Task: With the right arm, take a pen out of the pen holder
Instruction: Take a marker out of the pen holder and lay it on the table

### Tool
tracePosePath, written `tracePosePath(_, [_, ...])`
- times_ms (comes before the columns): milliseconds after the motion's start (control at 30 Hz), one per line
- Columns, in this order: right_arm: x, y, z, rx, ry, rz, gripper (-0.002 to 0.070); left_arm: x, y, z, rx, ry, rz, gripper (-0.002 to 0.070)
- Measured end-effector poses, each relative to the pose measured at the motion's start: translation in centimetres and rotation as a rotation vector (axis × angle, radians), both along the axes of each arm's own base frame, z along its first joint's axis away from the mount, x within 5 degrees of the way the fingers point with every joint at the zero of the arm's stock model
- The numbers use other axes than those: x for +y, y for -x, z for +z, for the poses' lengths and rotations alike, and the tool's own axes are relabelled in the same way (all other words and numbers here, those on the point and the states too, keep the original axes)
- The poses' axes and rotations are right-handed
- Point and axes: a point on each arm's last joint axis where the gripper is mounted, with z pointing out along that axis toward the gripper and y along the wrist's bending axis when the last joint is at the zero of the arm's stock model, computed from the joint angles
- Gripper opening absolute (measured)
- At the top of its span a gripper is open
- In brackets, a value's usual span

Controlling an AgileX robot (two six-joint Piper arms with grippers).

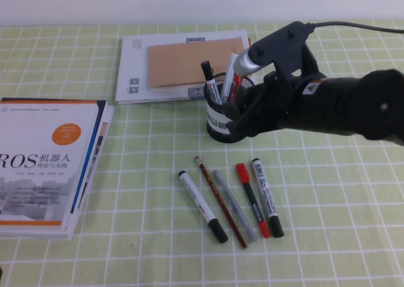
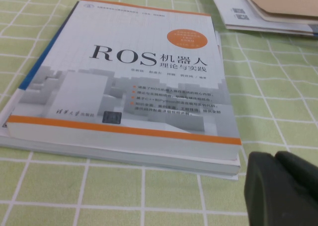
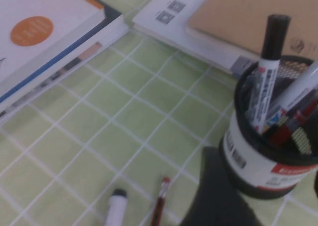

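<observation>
A black mesh pen holder [image 1: 226,124] with a white label stands mid-table and holds several pens, among them a black-capped white marker [image 1: 211,85] and a white pen [image 1: 228,76]. My right gripper [image 1: 245,124] is low against the holder's right side. In the right wrist view the right gripper [image 3: 268,193] is open, the holder's base [image 3: 258,161] standing between one dark finger [image 3: 218,196] and the other at the frame's edge. Nothing is gripped. The black-capped marker [image 3: 268,72] sticks up highest. My left gripper [image 2: 283,191] is shut, low over the cloth by the ROS book's corner.
Several pens lie in a row in front of the holder: white marker [image 1: 202,205], brown pencil [image 1: 219,202], grey pen [image 1: 235,205], red pen [image 1: 252,199], black marker [image 1: 267,197]. The ROS book [image 1: 44,164] lies left. A brown notebook [image 1: 189,63] on white books lies behind.
</observation>
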Motion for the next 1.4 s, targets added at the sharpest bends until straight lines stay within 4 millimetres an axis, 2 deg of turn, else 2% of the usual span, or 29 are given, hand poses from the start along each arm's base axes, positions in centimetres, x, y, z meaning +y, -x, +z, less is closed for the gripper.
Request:
tracePosePath(133, [0.8,-1.5,-1.3,-0.100,0.002,-0.057,0.0369,0.0,0.0,0.0,0.000,0.000,0.000,-0.0008])
tracePosePath(400, [1.9,-3.5,-3.6,-0.200,-0.054,-0.105,0.0375,0.0,0.0,0.0,0.000,0.000,0.000,-0.0008])
tracePosePath(633, [2.9,-4.3,-4.1,-0.304,-0.153,-0.074,0.0377,0.0,0.0,0.0,0.000,0.000,0.000,-0.0008])
tracePosePath(833, [3.8,-5.3,-4.4,-0.327,-0.173,-0.064,0.0377,0.0,0.0,0.0,0.000,0.000,0.000,-0.0008])
tracePosePath(1067, [5.4,-7.4,-4.3,-0.338,-0.166,-0.055,0.0377,0.0,0.0,0.0,0.000,0.000,0.000,-0.0008])
tracePosePath(1200, [6.2,-8.6,-4.9,-0.306,-0.139,-0.055,0.0377,0.0,0.0,0.0,0.000,0.000,0.000,-0.0008])
tracePosePath(1400, [6.3,-9.9,-6.3,-0.270,-0.109,-0.067,0.0377,0.0,0.0,0.0,0.000,0.000,0.000,-0.0008])
